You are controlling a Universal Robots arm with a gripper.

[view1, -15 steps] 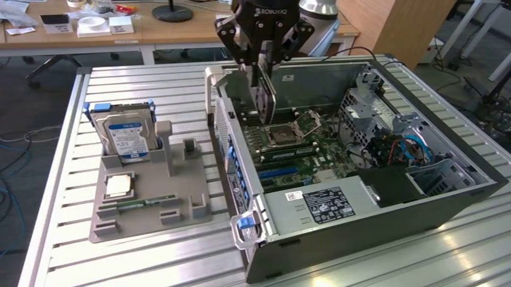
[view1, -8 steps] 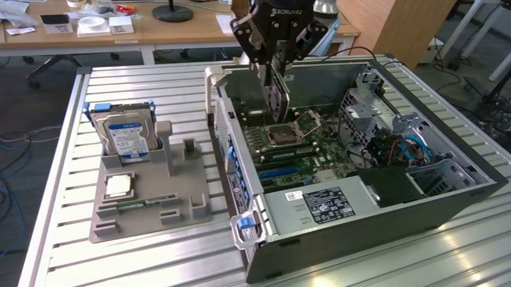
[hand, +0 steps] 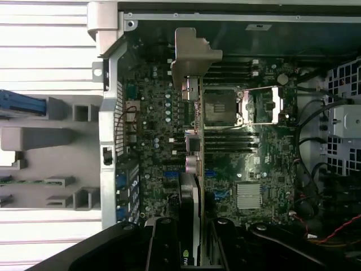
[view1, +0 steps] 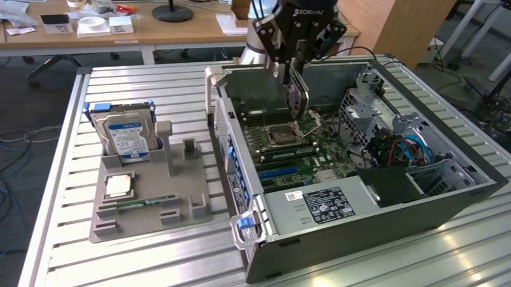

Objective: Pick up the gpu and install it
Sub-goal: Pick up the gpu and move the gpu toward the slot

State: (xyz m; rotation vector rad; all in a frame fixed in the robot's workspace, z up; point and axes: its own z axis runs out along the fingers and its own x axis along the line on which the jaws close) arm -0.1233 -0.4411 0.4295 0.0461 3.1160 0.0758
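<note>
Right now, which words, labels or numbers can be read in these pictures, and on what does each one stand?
"ROBOTIQ": white letters on the body of the black gripper.
Blue-and-white label on the silver hard drive: too small to read.
White label on the grey power supply box: too small to read.
Thin dark gpu and green motherboard: no legible print.

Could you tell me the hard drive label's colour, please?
Blue; the label shows best in the exterior view.
</note>
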